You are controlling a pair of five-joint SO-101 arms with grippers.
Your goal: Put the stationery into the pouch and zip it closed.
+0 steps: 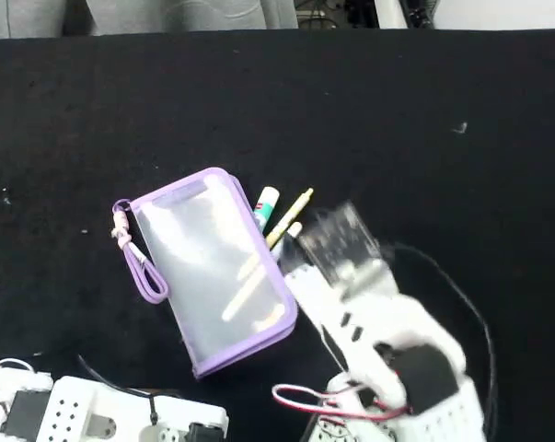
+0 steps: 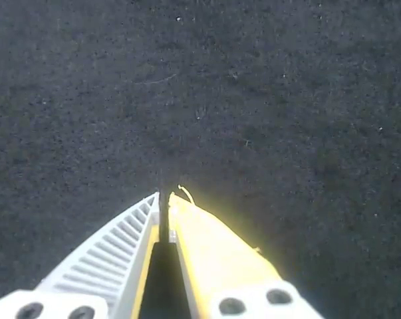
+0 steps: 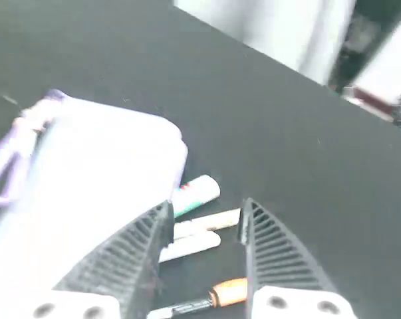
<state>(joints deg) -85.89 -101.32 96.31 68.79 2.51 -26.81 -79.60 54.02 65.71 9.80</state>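
Black table point(image 1: 443, 110) | clear pouch point(image 1: 213, 267), lilac trim | pens point(image 1: 286, 216) sticking out

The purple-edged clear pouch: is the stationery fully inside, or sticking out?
Sticking out: pen ends project past the purple-edged clear pouch onto the black table.

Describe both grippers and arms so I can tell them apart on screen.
Left gripper: one white ribbed finger, one smooth yellow finger. Right gripper: two dark ribbed triangular fingers on white bases with screw holes. Right arm: white shell, black motor, red and white cables looped near its base. Left arm: white with holes.
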